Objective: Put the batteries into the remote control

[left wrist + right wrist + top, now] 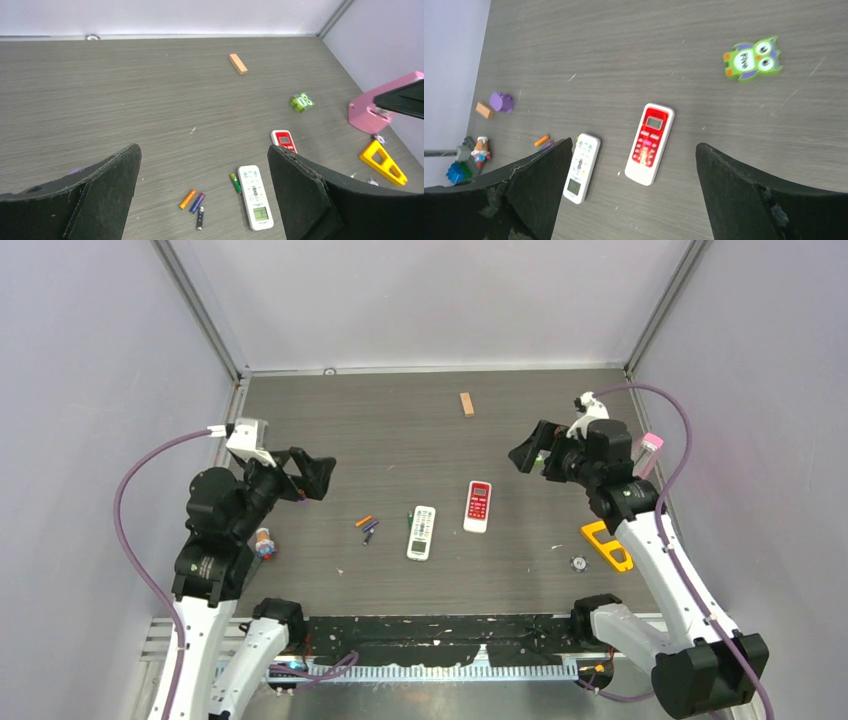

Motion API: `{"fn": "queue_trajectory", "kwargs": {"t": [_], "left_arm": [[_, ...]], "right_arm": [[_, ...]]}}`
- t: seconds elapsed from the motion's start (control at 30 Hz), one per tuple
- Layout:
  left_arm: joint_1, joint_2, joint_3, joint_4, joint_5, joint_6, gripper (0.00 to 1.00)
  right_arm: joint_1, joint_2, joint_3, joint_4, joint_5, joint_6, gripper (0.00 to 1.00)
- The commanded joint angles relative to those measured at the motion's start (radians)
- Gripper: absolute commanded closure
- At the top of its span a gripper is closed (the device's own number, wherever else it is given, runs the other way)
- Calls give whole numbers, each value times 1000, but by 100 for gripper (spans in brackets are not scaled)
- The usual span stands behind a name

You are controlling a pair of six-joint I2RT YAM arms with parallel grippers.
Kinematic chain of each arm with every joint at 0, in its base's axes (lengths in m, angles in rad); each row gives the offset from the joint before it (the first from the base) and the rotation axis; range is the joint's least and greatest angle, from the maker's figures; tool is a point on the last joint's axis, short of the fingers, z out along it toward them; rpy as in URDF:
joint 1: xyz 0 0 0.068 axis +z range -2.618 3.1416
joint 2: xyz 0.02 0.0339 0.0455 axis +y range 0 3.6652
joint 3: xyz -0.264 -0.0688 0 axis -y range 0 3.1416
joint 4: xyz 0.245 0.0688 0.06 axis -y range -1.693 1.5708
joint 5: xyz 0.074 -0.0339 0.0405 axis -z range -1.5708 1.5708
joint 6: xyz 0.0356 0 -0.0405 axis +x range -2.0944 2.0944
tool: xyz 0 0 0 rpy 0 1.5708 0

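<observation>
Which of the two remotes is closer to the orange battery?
The long white remote; the orange battery lies just to its left, while the shorter red-faced remote sits beyond it, farther right.

White remote point(255, 196) face up on tabletop point(125, 100), orange battery point(187, 198) and purple battery point(197, 202) just left, between spread fingers point(310, 195).

Right wrist view: the dark blue-purple cylindrical battery point(547, 145) is mostly hidden behind a black finger point(531, 190) of the right gripper point(634, 144). Top view: markings on the long slim white remote control point(421, 532) are unreadably small. Left wrist view: the pink block point(365, 112) is partly covered by a dark part point(400, 97).
</observation>
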Motion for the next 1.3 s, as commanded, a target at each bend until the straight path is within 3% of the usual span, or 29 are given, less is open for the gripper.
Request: {"fn": "queue_trajectory", "kwargs": {"t": [0.0, 0.23, 0.4, 0.7, 0.93, 1.27], "left_arm": [[2, 29, 10, 17, 102, -8, 0], [-42, 128, -48, 66, 295, -100, 0], [-224, 184, -172, 224, 131, -211, 0], [-513, 367, -232, 386, -112, -322, 5], [-681, 720, -28, 446, -226, -310, 6], [-764, 1126, 334, 306, -349, -334, 7]], "right_arm": [[106, -2, -15, 12, 82, 91, 0], [321, 62, -35, -37, 351, 235, 5], [366, 47, -87, -65, 416, 329, 10], [367, 35, -131, -151, 490, 392, 16], [366, -44, -127, -261, 583, 403, 16], [367, -172, -53, -396, 646, 424, 15]]}}
